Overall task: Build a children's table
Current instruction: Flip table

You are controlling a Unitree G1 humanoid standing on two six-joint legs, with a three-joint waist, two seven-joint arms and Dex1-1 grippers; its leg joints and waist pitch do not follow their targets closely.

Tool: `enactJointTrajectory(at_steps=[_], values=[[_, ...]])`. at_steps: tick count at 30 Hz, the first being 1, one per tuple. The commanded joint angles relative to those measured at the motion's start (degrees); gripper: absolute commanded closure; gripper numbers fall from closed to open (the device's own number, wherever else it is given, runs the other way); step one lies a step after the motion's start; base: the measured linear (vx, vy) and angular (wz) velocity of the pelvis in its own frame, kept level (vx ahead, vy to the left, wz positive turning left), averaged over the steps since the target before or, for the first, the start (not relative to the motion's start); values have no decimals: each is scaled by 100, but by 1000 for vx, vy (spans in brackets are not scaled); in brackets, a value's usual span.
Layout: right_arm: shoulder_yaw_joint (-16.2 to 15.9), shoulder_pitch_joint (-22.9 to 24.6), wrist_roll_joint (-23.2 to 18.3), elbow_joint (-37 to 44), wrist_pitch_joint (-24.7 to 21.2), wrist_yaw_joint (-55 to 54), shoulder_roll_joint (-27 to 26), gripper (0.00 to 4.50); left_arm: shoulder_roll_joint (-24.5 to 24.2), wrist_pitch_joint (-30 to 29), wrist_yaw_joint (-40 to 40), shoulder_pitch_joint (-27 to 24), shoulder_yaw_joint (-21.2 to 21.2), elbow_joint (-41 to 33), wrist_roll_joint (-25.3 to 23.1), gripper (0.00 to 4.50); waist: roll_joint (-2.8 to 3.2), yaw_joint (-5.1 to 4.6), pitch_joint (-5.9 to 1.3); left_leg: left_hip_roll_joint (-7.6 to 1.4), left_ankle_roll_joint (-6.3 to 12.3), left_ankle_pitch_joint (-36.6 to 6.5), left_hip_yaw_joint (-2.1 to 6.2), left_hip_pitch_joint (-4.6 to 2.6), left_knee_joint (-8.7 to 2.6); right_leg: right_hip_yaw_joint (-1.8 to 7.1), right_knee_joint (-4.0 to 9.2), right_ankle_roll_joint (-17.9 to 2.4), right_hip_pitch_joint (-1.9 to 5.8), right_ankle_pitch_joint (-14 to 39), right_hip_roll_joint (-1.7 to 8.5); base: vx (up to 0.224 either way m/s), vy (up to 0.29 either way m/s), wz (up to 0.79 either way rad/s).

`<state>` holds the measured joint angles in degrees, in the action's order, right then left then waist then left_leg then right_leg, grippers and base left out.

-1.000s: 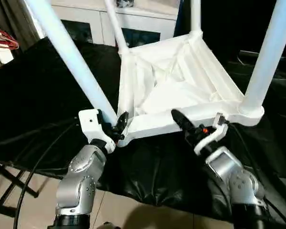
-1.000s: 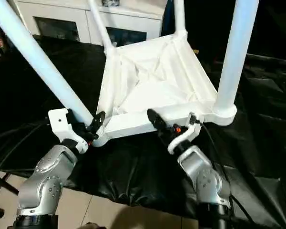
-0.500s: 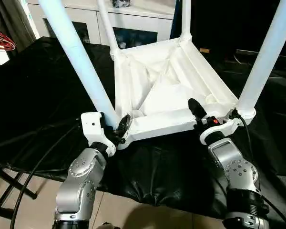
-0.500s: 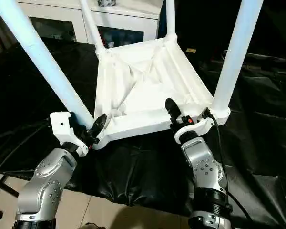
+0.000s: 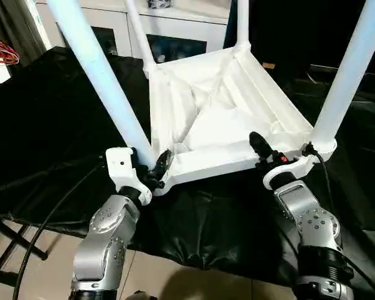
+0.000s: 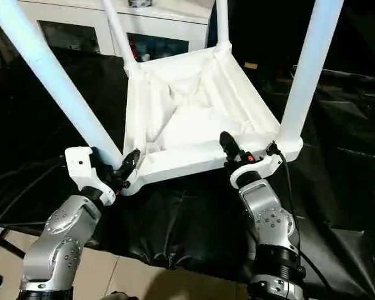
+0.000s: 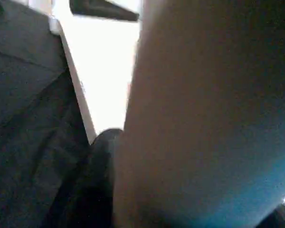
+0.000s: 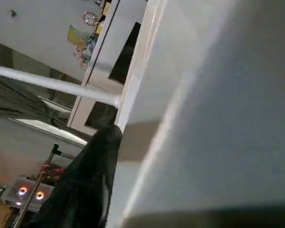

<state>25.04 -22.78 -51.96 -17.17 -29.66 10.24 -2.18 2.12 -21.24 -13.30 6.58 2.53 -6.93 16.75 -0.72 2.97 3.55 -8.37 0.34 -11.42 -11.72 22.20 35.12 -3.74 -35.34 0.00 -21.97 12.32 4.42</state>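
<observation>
The children's table (image 5: 206, 164) lies upside down on the black cloth, ribbed underside up. Its legs stand in the corner sockets: the near-left leg (image 5: 106, 81), the near-right leg (image 5: 347, 81) and two at the far corners. My left gripper (image 5: 155, 169) is shut on the base of the near-left leg at its socket. The left wrist view has that leg (image 7: 204, 118) close up beside a black finger (image 7: 97, 156). My right gripper (image 5: 262, 153) sits at the near rim, just left of the near-right socket. The rim (image 8: 218, 118) lies right against it in the right wrist view.
Black cloth (image 5: 50, 125) covers the work surface, with its front edge hanging near my forearms. A white cabinet with glass doors (image 5: 175, 37) stands behind the table. A red wire object (image 5: 3, 53) is at the far left, black stand legs (image 5: 6, 250) on the floor below.
My right gripper has slid along the near rim toward the near-right corner. The whole view has shifted with the camera. My left gripper keeps its hold.
</observation>
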Motion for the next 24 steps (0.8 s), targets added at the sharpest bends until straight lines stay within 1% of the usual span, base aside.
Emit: enactJointTrajectory(at_steps=[1, 2, 3, 4, 5, 6, 7, 8, 9, 10, 11, 12, 14, 15, 16, 17, 18, 19, 20, 21, 22, 23, 24], values=[[-27, -199, -42, 52, -59, -35, 45, 205, 70, -11, -328, -40, -84, -58, 399, 158, -110, 45, -388, -514, 187, -335, 226, -113, -433, 323, 357, -1152, 216, 370, 521, 0, 0, 0], [9, -233, -26, 83, -37, -80, 68, 205, 3, -29, -404, -60, -78, -60, 418, 158, -107, 54, -391, -514, 169, -307, 222, -121, -432, 322, 349, -1171, 205, 341, 512, 0, 0, 0], [19, -247, 0, 98, -10, -102, 87, 219, -41, -28, -413, -74, -76, -69, 390, 131, -104, 57, -393, -517, 169, -269, 223, -129, -431, 320, 339, -1170, 200, 270, 498, 0, 0, 0], [20, -254, 21, 106, 8, -110, 104, 222, -74, -31, -448, -87, -71, -75, 396, 131, -105, 57, -393, -518, 178, -245, 224, -127, -432, 319, 334, -1167, 201, 225, 494, 0, 0, 0], [36, -278, 57, 140, 45, -137, 156, 222, -203, -16, -565, -137, -53, -98, 392, 128, -120, 60, -394, -515, 209, -195, 226, -119, -431, 320, 322, -1176, 212, 144, 502, 0, 0, 0], [47, -287, 59, 156, 50, -148, 176, 224, -259, -3, -620, -159, -45, -108, 389, 121, -115, 55, -391, -514, 224, -195, 223, -122, -433, 318, 324, -1171, 207, 162, 500, 0, 0, 0], [98, -318, 64, 193, 99, -182, 227, 227, -393, 87, -608, -200, -7, -88, 257, 110, -115, 53, -384, -511, 216, -227, 221, -123, -433, 319, 333, -1167, 203, 209, 501, 0, 0, 0], [119, -329, 64, 204, 120, -195, 243, 228, -429, 102, -590, -212, 14, -78, 221, 96, -125, 53, -385, -516, 206, -273, 222, -131, -435, 320, 335, -1145, 205, 281, 500, 0, 0, 0], [158, -341, 52, 257, 125, -242, 280, 229, -514, 96, -664, -271, 74, -116, 262, 88, -113, 60, -382, -516, 169, -321, 215, -144, -435, 324, 345, -1124, 194, 354, 499, 0, 0, 0], [159, -342, 52, 257, 125, -243, 280, 230, -515, 96, -666, -272, 75, -116, 263, 83, -108, 69, -374, -515, 114, -366, 213, -151, -444, 324, 353, -1104, 185, 429, 493, 0, 0, 0], [168, -343, 83, 286, 148, -244, 329, 230, -579, 92, -739, -326, 127, -161, 316, 82, -127, 71, -371, -517, 91, -396, 211, -152, -447, 326, 357, -1091, 184, 463, 491, 0, 0, 0], [200, -344, 130, 335, 186, -246, 423, 231, -748, 30, -942, -456, 206, -270, 446, 81, -110, 81, -366, -521, 47, -437, 215, -157, -453, 327, 358, -1072, 179, 519, 496, 0, 0, 0], [267, -351, 142, 397, 203, -276, 497, 231, -971, -45, -1191, -614, 240, -391, 555, 81, -112, 94, -374, -516, 13, -397, 218, -156, -456, 320, 340, -1052, 182, 488, 490, 0, 0, 0], [305, -356, 133, 432, 212, -295, 524, 232, -1075, -63, -1297, -691, 247, -447, 583, 81, -107, 96, -368, -517, 12, -389, 211, -169, -455, 323, 336, -1041, 162, 461, 473, 0, 0, 0], [301, -344, 180, 482, 222, -283, 587, 234, -1199, -70, -1421, -782, 224, -528, 591, 81, -106, 102, -365, -516, 5, -399, 209, -168, -457, 324, 337, -1033, 163, 464, 474, 0, 0, 0], [298, -320, 240, 543, 245, -264, 669, 235, -1404, -88, -1504, -878, 121, -633, 447, 81, -104, 124, -366, -511, -10, -417, 207, -171, -460, 325, 335, -1004, 161, 481, 469, 0, 0, 0], [298, -320, 240, 543, 245, -264, 669, 236, -1404, -88, -1504, -878, 121, -633, 447, 81, -101, 151, -361, -516, -28, -450, 212, -177, -468, 326, 339, -949, 157, 526, 465, 0, 0, 0], [292, -306, 275, 574, 259, -254, 720, 236, -1537, -94, -1534, -930, 43, -691, 345, 81, -103, 155, -357, -512, -41, -474, 204, -182, -468, 330, 342, -926, 150, 557, 457, 0, 0, 0], [347, -291, 275, 650, 298, -328, 777, 237, -1763, -278, -1781, -1051, -184, -951, 394, 81, -61, 208, -354, -512, -89, -570, 196, -218, -467, 339, 359, -890, 120, 633, 464, 0, 0, 0], [399, -294, 252, 680, 318, -392, 798, 238, -1818, -361, -1865, -1082, -284, -1086, 437, 81, -70, 206, -353, -519, -142, -590, 215, -187, -490, 337, 346, -869, 140, 671, 468, 0, 0, 0], [429, -297, 240, 695, 329, -429, 810, 238, -1839, -400, -1900, -1093, -336, -1156, 453, 81, -73, 207, -353, -523, -168, -615, 213, -189, -498, 334, 342, -863, 139, 689, 466, 0, 0, 0], [423, -291, 253, 706, 338, -429, 821, 239, -1843, -409, -1905, -1092, -350, -1174, 461, 81, -68, 216, -349, -520, -208, -704, 199, -219, -495, 337, 352, -864, 106, 740, 458, 0, 0, 0], [407, -276, 291, 736, 364, -431, 855, 239, -1853, -434, -1920, -1086, -391, -1228, 483, 81, -47, 213, -333, -513, -293, -853, 192, -226, -504, 345, 377, -861, 87, 854, 450, 0, 0, 0]])
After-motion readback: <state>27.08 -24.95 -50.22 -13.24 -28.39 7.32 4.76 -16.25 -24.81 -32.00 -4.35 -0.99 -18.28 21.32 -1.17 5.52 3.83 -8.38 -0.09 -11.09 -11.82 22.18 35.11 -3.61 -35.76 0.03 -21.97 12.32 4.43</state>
